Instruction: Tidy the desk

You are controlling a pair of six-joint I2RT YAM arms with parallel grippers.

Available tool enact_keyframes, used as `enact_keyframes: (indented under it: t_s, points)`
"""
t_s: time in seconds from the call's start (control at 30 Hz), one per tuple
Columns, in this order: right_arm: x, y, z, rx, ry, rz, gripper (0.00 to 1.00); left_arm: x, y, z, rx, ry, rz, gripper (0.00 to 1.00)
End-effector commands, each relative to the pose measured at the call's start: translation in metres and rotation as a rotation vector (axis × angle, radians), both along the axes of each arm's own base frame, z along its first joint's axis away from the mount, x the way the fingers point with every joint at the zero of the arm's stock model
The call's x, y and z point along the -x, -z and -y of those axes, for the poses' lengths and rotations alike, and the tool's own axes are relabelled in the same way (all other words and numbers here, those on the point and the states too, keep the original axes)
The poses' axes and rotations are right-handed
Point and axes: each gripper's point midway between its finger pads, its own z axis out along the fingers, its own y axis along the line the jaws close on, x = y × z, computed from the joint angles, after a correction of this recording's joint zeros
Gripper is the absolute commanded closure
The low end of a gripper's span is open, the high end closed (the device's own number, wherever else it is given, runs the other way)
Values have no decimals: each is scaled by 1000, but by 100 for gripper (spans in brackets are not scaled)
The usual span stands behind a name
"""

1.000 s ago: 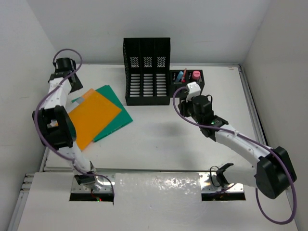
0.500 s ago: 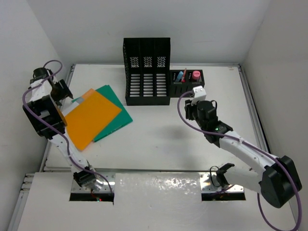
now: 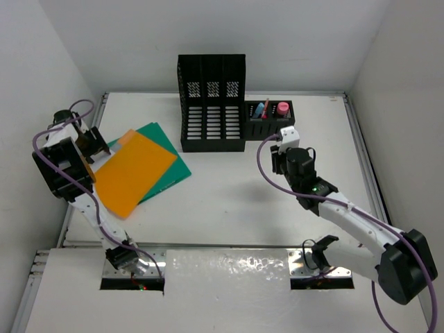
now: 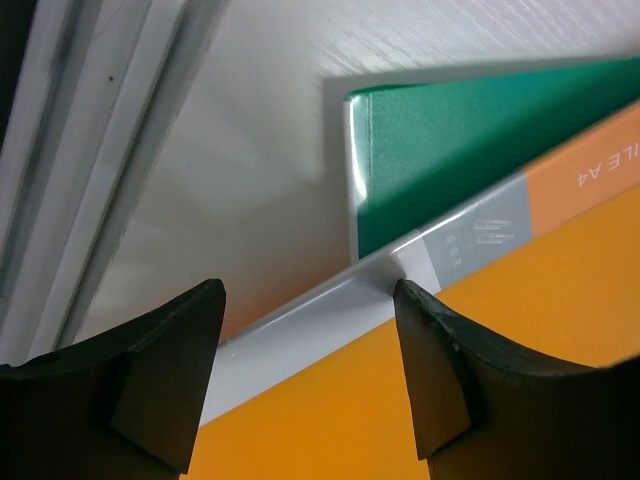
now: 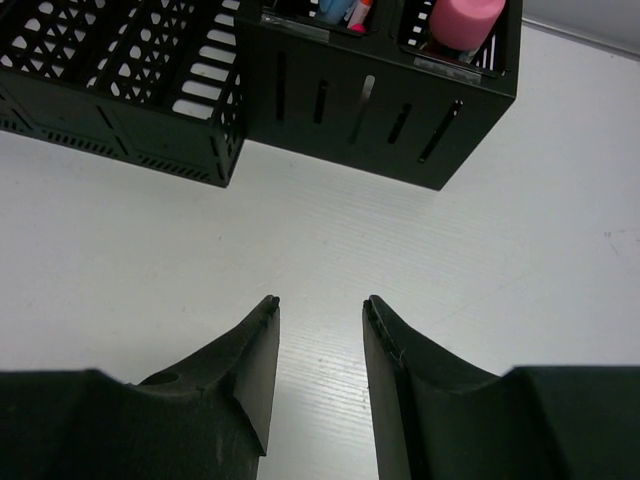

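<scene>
The desk (image 3: 229, 201) is a large white tabletop. An orange folder (image 3: 132, 173) lies on a green folder (image 3: 170, 173) at its left. My left gripper (image 3: 94, 142) is open at the orange folder's far left corner. In the left wrist view its jaws (image 4: 308, 300) stand wide apart over the folder's grey spine edge (image 4: 300, 330), with the green folder (image 4: 450, 150) beyond. I cannot tell whether they touch it. My right gripper (image 3: 283, 142) is open and empty, raised well over the bare desk (image 5: 330, 230) just in front of the pen holder (image 5: 380, 110).
A black slotted file holder (image 3: 211, 104) stands at the back centre, also in the right wrist view (image 5: 110, 80). A low black pen holder (image 3: 269, 114) beside it holds pens and a pink item (image 3: 283, 107). Metal rails (image 3: 361, 159) edge the desk; one runs beside my left gripper (image 4: 90, 150).
My left gripper has come down to the orange folder's corner, and the folder shifted slightly. My right arm has drawn back a little from the pen holder.
</scene>
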Motion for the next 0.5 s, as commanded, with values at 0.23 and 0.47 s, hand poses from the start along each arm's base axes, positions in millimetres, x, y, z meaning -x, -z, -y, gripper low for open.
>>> enact_keyframes:
  t_s: [0.23,0.47]
  points:
    - [-13,-25,-12,-31,-32,100,63,16,-14,36,99,20,72,41]
    - [-18,-25,-47,-87,-176,70,66,19,-9,61,156,62,30,50]
